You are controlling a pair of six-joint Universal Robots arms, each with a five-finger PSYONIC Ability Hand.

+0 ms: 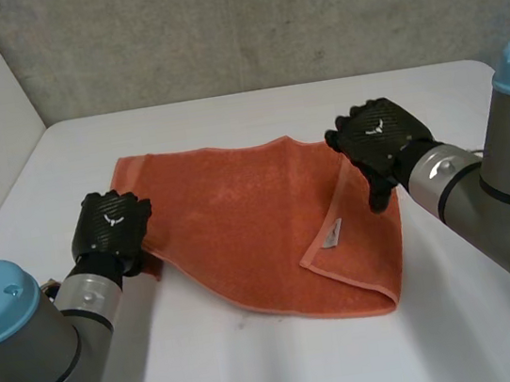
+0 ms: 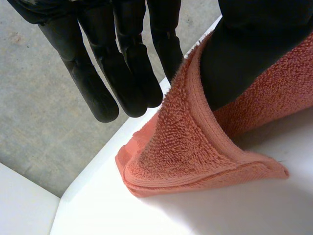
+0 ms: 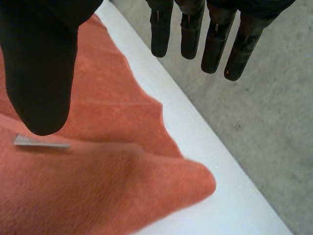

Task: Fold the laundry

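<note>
Towel [image 1: 240, 221] on table [image 1: 260, 361]; left hand [image 1: 110, 223] closed, right hand [image 1: 376, 141] straight-fingered at opposite edges

Towel [image 1: 240, 221]: orange terry cloth, fuzzy pile, flat woven hem. Table [image 1: 261, 371]: white, smooth, matt. Left hand [image 1: 108, 226], right hand [image 1: 380, 135]: black, matt. Wall [image 1: 213, 26]: grey, rough concrete.
</note>
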